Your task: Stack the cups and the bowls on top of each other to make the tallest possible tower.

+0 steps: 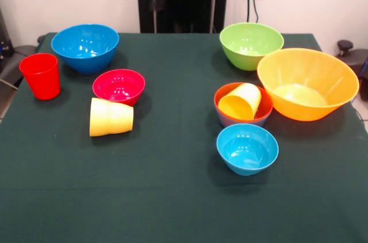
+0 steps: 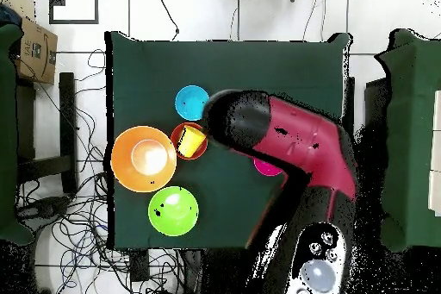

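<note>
Cups: red cup (image 1: 40, 75) upright; yellow cup (image 1: 111, 117) on its side on the surface (image 1: 172, 197).
Claw: state cannot be told.

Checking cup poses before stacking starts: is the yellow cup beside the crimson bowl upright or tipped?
Tipped. The yellow cup lies on its side on the table, just in front of the crimson bowl.

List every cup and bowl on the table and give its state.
Red cup: upright, empty.
Yellow cup: on its side.
Second yellow cup: tilted inside orange-red bowl.
Blue bowl, crimson bowl, green bowl, big orange bowl, light-blue bowl: upright, empty.
</note>
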Controlling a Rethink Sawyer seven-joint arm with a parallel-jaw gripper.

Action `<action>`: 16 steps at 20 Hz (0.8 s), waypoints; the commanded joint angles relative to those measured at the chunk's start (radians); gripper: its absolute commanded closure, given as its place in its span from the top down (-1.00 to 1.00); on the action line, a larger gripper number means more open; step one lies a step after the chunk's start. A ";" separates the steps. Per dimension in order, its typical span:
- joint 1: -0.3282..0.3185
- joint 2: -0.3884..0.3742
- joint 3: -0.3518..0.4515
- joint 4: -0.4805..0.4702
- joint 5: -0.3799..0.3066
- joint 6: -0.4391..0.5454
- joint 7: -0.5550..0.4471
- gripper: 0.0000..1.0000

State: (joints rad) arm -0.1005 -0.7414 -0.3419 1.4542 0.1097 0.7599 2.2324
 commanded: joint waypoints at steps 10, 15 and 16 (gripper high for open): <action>-0.154 0.156 0.347 0.021 -0.254 -0.231 -0.252 1.00; -0.098 0.177 0.316 0.016 -0.276 -0.260 -0.129 1.00; -0.089 0.180 0.311 0.018 -0.278 -0.266 -0.112 1.00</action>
State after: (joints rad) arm -0.2366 -0.6071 -0.1548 1.4533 -0.0789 0.5438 2.1925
